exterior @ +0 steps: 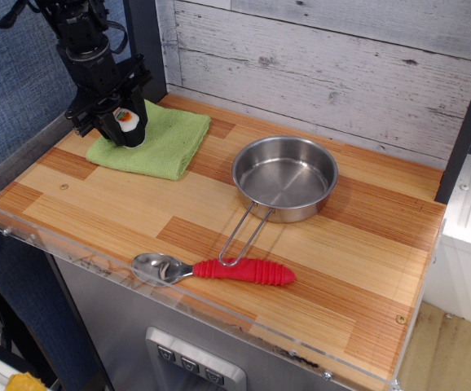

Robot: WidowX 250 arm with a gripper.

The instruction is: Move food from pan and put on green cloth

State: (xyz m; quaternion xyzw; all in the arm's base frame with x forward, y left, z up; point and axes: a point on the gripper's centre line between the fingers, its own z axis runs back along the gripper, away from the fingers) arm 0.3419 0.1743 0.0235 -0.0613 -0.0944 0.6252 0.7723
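The claw (120,122) is pinching the sushi roll (129,125) low over the green cloth's (158,142) left portion — the pan (285,177) is sitting empty. Risk: the roll is hanging near the cloth edge, so on release it may be tipping and rolling onto the worktop (219,236).

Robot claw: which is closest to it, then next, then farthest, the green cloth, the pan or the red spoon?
From the gripper, holding the food:
1. green cloth, right under it, back left.
2. pan, mid-table, to the right.
3. red-handled spoon, front edge; not much farther than the pan.
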